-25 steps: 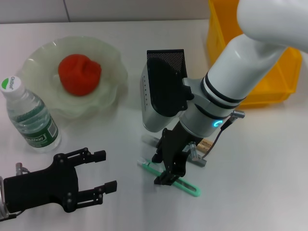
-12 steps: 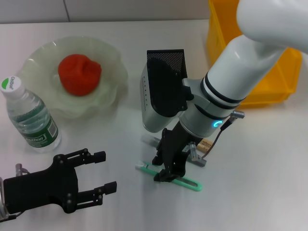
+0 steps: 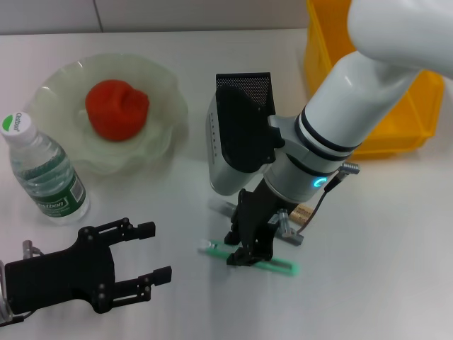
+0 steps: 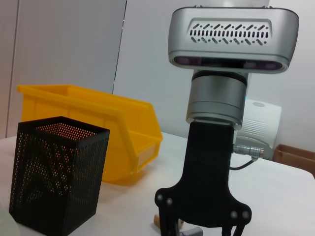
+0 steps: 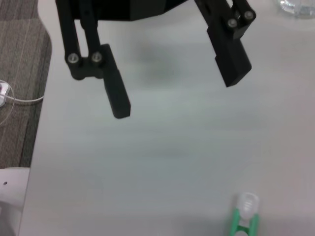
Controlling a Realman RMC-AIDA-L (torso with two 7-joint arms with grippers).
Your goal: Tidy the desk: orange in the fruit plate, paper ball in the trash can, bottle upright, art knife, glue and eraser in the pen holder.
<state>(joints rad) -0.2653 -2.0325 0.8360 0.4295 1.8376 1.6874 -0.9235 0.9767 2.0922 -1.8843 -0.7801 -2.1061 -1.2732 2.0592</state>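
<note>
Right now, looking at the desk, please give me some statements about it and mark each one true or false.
1. The orange lies in the fruit plate. True.
2. The bottle lies on its side. False: it stands upright beside the plate.
3. The right tool is down at the green art knife. True.
4. The left tool is shut on the bottle. False: it is open and holds nothing.
5. The pen holder is yellow. False: it is black mesh; the bin is yellow.

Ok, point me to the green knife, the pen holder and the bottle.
Knife [image 3: 279, 266]: head view, on the green handle beside the right hand.
Pen holder [image 4: 54, 172]: left wrist view, on the black mesh wall.
Bottle [image 3: 49, 177]: head view, on the label of the upright bottle.
</note>
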